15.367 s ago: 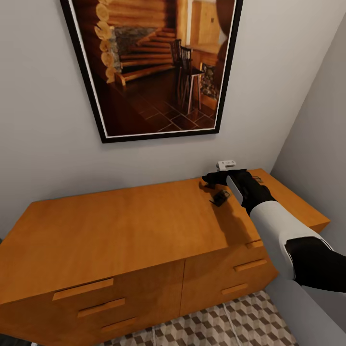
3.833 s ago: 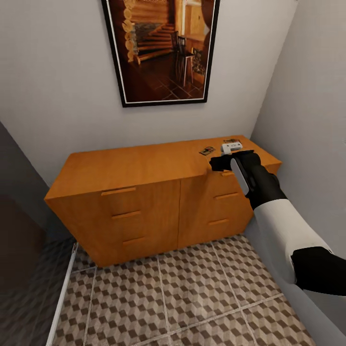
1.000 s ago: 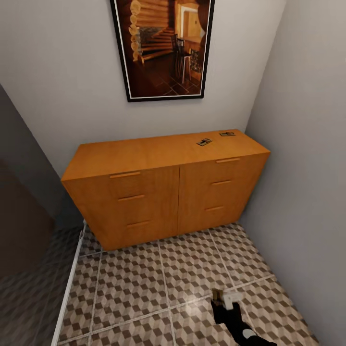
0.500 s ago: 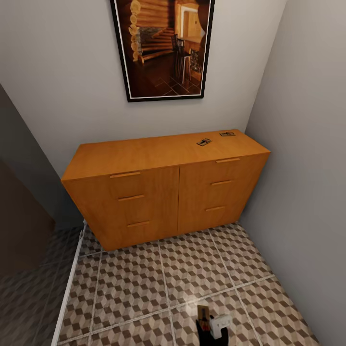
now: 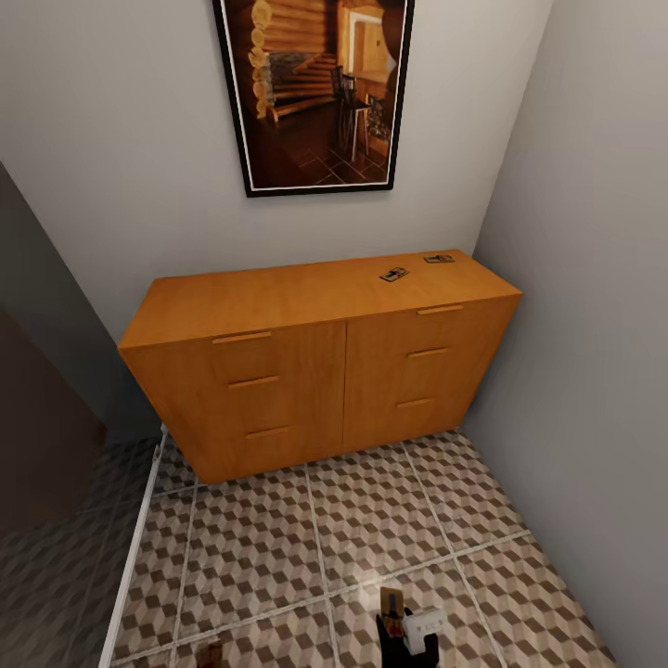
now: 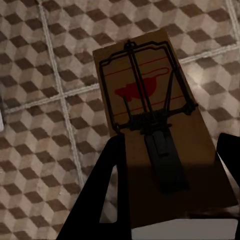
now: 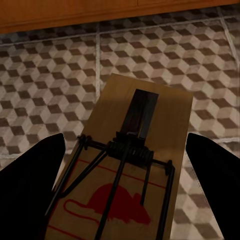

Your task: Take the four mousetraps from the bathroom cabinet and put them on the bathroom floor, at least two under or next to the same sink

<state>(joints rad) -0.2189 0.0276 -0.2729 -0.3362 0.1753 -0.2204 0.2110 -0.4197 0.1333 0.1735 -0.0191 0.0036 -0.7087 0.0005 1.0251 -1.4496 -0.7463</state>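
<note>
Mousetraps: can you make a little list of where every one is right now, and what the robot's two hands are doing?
traps on cabinet: two mousetraps, near the right end of the cabinet top
trap in left gripper: one, between the fingers of the left gripper, above the floor tiles
trap in right gripper: one, between the fingers of the right gripper, above the tiles
total seen: four
sink: cannot say from these pictures

Smooth orange-brown wood cabinet (image 5: 306,362) w/ satin sheen; matt tan-wood mousetrap (image 6: 160,125) w/ dark metal wire; lightly glossy tiled bathroom floor (image 5: 306,547).
</note>
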